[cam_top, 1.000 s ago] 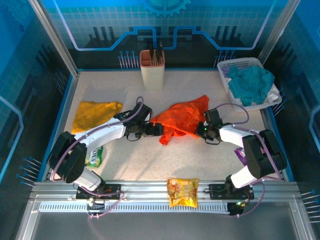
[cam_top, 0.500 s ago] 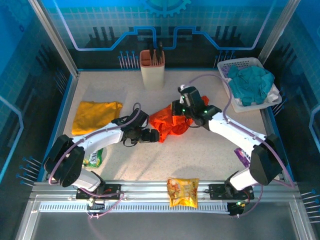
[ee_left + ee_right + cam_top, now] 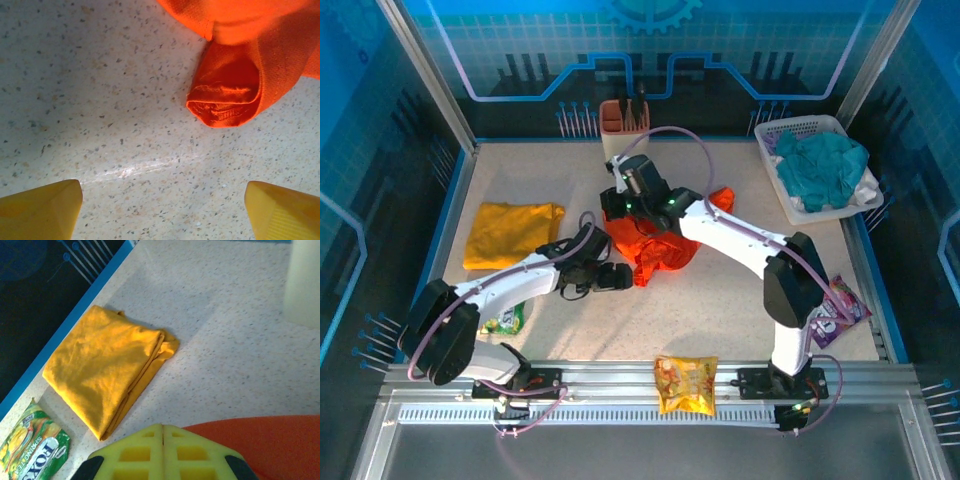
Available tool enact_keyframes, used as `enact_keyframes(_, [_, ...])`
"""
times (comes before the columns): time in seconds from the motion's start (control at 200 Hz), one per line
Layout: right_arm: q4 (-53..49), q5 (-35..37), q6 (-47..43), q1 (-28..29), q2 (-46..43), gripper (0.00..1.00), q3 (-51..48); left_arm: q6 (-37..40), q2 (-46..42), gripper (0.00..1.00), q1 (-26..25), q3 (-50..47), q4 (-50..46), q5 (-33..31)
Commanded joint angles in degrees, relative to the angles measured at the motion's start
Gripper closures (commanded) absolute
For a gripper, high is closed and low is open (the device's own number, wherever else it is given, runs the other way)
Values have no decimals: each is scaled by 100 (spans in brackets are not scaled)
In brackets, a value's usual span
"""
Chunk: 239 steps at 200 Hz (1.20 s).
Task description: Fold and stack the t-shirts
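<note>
orange t-shirt (image 3: 658,248) lay bunched and unfolded near mid-table (image 3: 720,320), one rolled hem end (image 3: 225,107) turned toward the left arm. the yellow t-shirt (image 3: 510,232) lay well to the left of the orange t-shirt, flat and folded over on itself, with layered edges showing in the right wrist view (image 3: 107,372). the two shirts were apart, not stacked.

right gripper (image 3: 620,203) hung over the far-left edge of the orange t-shirt. its arm reached from the near right corner diagonally across the cloth, elbow bent and wrist turned toward the yellow one. its fingers (image 3: 162,440) were pressed together tip to tip. orange cloth (image 3: 280,440) showed just beside and under them; nothing was seen between the tips.

left gripper (image 3: 618,276) sat low at the near-left edge of the orange t-shirt, arm stretched out long from the near left corner. its yellow fingertips (image 3: 40,207) stood wide apart with nothing between them, only bare speckled table. the rolled hem lay just ahead of the gap, not touching either finger.

further out from the orange t-shirt:
- utensil holder (image 3: 625,135) just behind it
- white basket (image 3: 790,130) with teal cloth (image 3: 825,165) far right
- green snack packet (image 3: 505,318) near left
- orange-yellow packet (image 3: 685,385) at the near edge
- purple packet (image 3: 835,310) near right
</note>
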Motion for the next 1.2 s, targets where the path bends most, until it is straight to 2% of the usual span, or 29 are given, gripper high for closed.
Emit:
enact_keyframes(0.0, [-243,304,35,212,70,99,204,-63,-172,14,-31,-84,-164,-193])
enact_keyframes(0.135, [-187,716,376,352,-73,95,-13,-80,-126,14,-22,-79,-162,-353])
enact_keyframes(0.275, [-19,-177,555,348,-3,82,-39,-98,101,11,-29,22,-165,-444])
enact_keyframes(0.39, [-28,-707,615,250,-8,55,-109,-147,286,11,-23,119,-144,-397])
enact_keyframes(0.465, [20,-771,592,179,-156,33,-324,-214,337,11,-23,114,-77,-342])
enact_keyframes(0.55, [45,-669,492,68,-410,21,-624,-306,353,12,-54,111,-17,-347])
enact_keyframes(0.72, [-85,-169,453,-350,-1124,12,-1443,-193,585,13,-363,662,-86,-518])
enact_keyframes(0.861, [-266,199,518,-849,-1788,10,-2214,111,1038,15,-566,1408,-229,-737])
enact_keyframes(0.966, [-456,472,628,-1236,-2337,3,-2821,291,1459,17,-602,1985,-339,-792])
enact_keyframes(1.016, [-530,538,660,-1423,-2619,2,-3111,385,1654,23,-620,2265,-339,-792])
enact_keyframes(1.096, [-664,583,731,-1730,-3042,2,-3581,529,1992,26,-656,2712,-307,-817])
enact_keyframes(1.191, [-775,478,836,-2096,-3526,2,-4084,1065,2497,31,-736,3445,-400,-1004])
